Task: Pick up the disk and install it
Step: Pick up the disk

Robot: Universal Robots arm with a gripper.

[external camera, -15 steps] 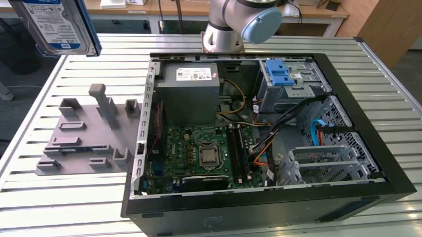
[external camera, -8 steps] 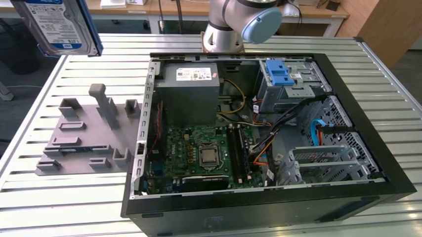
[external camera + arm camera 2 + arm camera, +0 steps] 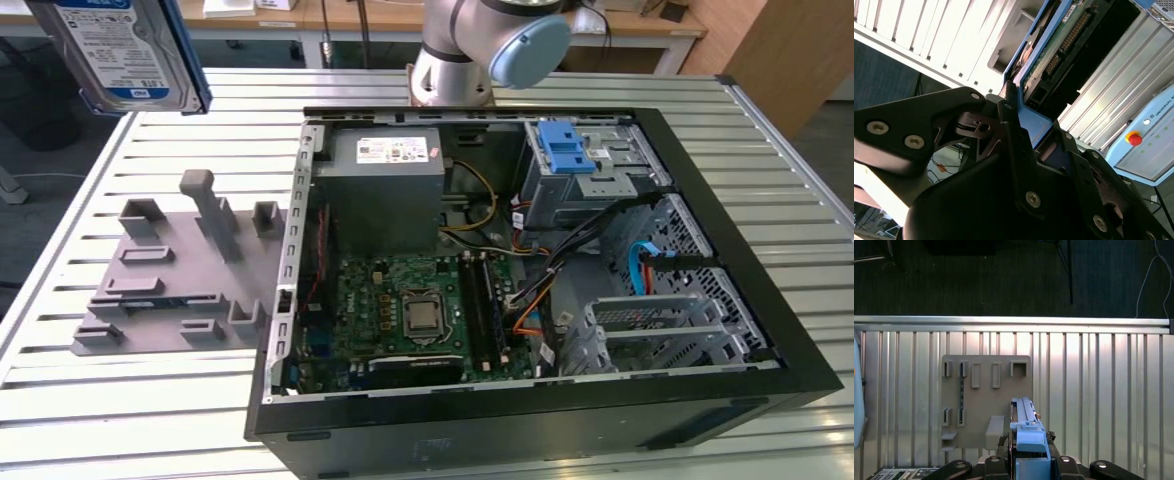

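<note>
**Slatted surface (image 3: 1094, 390) below, disk (image 3: 1026, 425) aloft**

Your claw (image 3: 1030, 465) pinches the disk by its blue edge, above the grey holder (image 3: 986, 390) and clear of it. Pickup looks done to me; installing remains: the open computer case (image 3: 534, 260) lies well apart from the claw.

you are holding the disk (image 3: 120, 50) in open air above the grey fixture (image 3: 174, 270); cables (image 3: 577, 238) are crossing the case (image 3: 534, 402) beside the drive cage (image 3: 614, 180).
</note>
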